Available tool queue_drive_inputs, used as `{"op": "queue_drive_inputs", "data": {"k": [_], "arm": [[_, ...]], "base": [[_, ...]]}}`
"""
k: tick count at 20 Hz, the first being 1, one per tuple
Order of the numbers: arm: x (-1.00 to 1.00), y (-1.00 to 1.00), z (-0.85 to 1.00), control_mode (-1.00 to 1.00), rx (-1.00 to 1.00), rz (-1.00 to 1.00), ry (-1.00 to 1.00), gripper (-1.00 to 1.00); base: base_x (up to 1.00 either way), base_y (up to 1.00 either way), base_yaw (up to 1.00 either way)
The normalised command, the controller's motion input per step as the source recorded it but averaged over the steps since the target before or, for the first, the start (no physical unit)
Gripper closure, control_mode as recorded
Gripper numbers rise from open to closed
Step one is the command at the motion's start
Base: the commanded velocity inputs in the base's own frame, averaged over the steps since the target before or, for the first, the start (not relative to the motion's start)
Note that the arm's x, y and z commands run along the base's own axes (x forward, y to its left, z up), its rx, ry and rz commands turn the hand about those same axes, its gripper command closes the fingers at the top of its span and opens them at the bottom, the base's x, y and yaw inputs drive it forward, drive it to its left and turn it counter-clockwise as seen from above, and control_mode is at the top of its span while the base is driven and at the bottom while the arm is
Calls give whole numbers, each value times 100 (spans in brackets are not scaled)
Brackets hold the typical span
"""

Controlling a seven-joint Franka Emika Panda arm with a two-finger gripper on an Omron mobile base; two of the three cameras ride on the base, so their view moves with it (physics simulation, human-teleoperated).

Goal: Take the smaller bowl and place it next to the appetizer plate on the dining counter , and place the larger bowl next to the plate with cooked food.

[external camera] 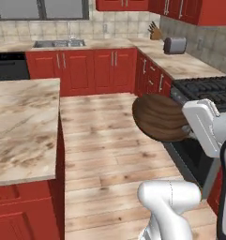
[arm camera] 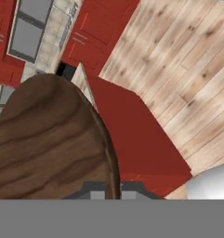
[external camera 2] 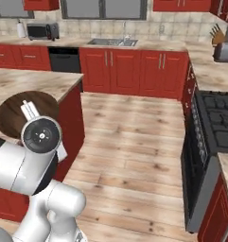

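Note:
My gripper [external camera: 187, 130] is shut on the rim of the smaller bowl [external camera: 157, 117], a shallow dark brown wooden bowl with visible grain. I hold it on edge in the air above the wood floor, between the dining counter [external camera: 20, 126] on the left and the stove on the right. In the right base view the smaller bowl [external camera 2: 11, 113] shows behind my hand, with the gripper [external camera 2: 28, 109] on its edge, in front of the dining counter [external camera 2: 35, 80]. In the hand view the smaller bowl [arm camera: 48, 139] lies across the left half, the gripper [arm camera: 106, 191] clamped on its rim, and the dining counter's red corner [arm camera: 132, 135] is beyond.
A black stove [external camera: 203, 89] and its oven front line the right side. The wall counter carries a toaster [external camera: 174, 45], a knife block [external camera: 155, 32] and a sink [external camera: 58, 43]. A toaster oven [external camera 2: 42, 31] stands far left. The wood floor [external camera: 109, 140] forms an aisle between island and cabinets.

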Motion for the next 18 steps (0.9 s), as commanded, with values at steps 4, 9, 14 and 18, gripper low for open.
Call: {"op": "queue_drive_inputs", "data": {"k": [4, 9, 14, 18], "arm": [[0, 0, 0, 100, 0, 0, 0, 100], [0, 0, 0, 100, 0, 0, 0, 100], [0, 0, 0, 100, 0, 0, 0, 100], [0, 0, 0, 100, 0, 0, 0, 100]], "base": [[-41, 69, 36], [14, 100, 14], [36, 100, 11], [61, 100, 8]]}}
